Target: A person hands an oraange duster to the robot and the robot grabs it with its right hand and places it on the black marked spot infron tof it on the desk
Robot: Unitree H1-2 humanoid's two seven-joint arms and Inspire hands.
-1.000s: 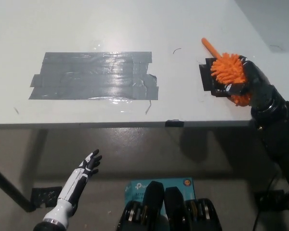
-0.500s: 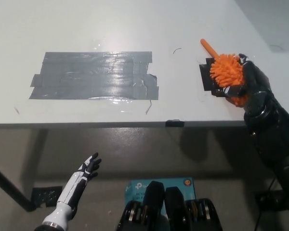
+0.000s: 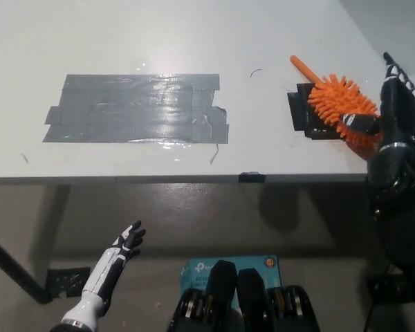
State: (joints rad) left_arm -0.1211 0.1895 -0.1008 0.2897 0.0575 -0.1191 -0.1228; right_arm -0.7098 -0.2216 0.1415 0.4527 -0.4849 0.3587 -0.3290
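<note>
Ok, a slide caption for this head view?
Orange duster lies across the small black mark on the desk; black right hand open beside it, white left hand below.

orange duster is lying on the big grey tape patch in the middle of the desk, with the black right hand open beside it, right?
Not quite. The head view shows the orange duster on the small black marked spot at the desk's right, not on the grey tape patch. The black right hand is open beside it.

White left hand (image 3: 128, 238) with black fingers on a slim white-and-black forearm. Black right hand (image 3: 395, 97), pale marks along fingers, bulky matte black jointed arm.
</note>
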